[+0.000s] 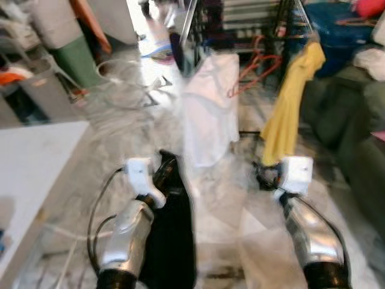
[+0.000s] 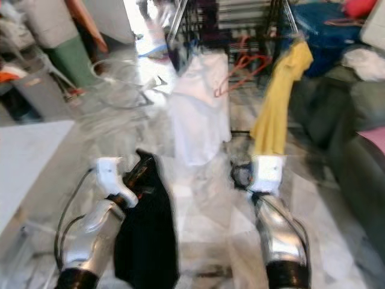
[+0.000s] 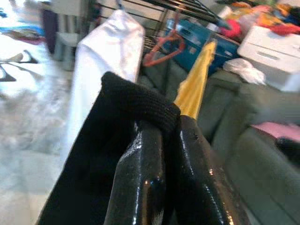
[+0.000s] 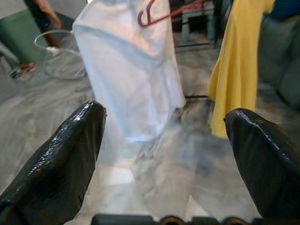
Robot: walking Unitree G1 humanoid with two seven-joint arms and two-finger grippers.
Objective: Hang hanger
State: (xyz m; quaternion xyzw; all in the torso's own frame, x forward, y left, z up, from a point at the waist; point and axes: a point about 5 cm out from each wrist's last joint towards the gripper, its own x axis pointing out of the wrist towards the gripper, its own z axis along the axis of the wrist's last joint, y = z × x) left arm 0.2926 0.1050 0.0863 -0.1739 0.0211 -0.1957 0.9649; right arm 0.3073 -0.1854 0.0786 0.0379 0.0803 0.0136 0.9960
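A black garment [image 1: 171, 241] hangs from my left gripper [image 1: 165, 165], which is low in front of me. In the left wrist view the two fingers [image 3: 140, 178] are shut on the garment's knitted top edge [image 3: 136, 101]; any hanger inside it is hidden. My right gripper [image 4: 164, 140] is held out at the same height, open, with nothing between its fingertips [image 4: 61, 164]. Ahead stands a dark clothes rack [image 1: 252, 18]. A white garment [image 1: 207, 114] and a yellow garment [image 1: 292, 102] hang on it, and an empty red hanger [image 1: 258, 60] hangs between them.
A white table [image 1: 30, 168] edges in at the left. A dark green sofa [image 1: 355, 120] with piled clothes lies to the right. Bins and a white looped metal frame clutter the far left floor. Marble floor [image 1: 228, 198] stretches between me and the rack. The eye views are blurred.
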